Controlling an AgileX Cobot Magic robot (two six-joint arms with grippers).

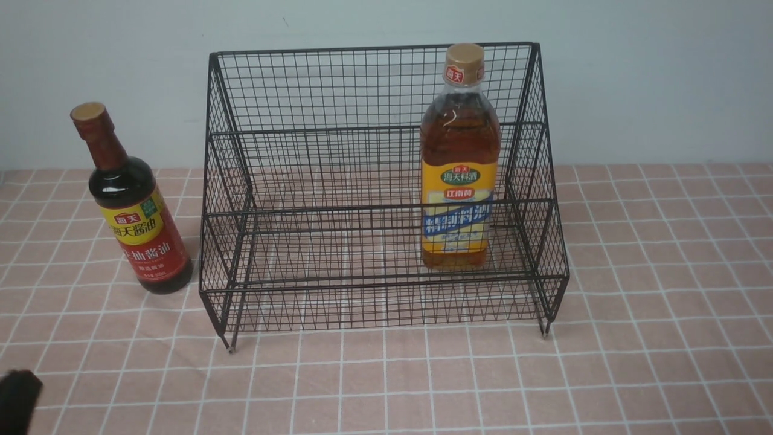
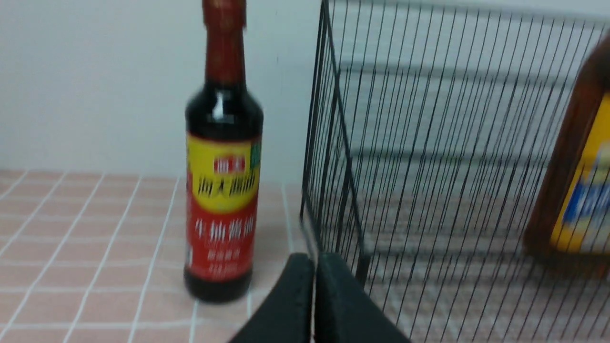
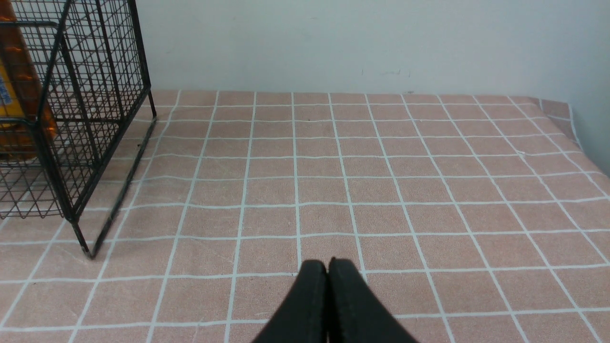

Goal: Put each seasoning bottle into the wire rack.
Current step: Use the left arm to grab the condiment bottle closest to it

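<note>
The black wire rack (image 1: pixel 374 133) stands in the middle of the table. An amber bottle (image 1: pixel 459 163) with a yellow-blue label and tan cap stands upright on the rack's lower step, at its right side. The dark soy-sauce bottle (image 1: pixel 136 211) stands on the cloth just left of the rack, outside it. My left gripper (image 2: pixel 314 259) is shut and empty, raised near the table's front left, pointing at the rack's left front corner (image 2: pixel 333 143) with the soy-sauce bottle (image 2: pixel 221 181) beside it. My right gripper (image 3: pixel 328 263) is shut and empty over bare cloth, right of the rack (image 3: pixel 95 105).
A pink cloth with a white grid (image 1: pixel 634 302) covers the table. A pale wall (image 1: pixel 634 72) rises close behind the rack. The cloth's far right edge (image 3: pixel 567 119) shows in the right wrist view. A dark tip of the left arm (image 1: pixel 18 399) shows at the front left corner.
</note>
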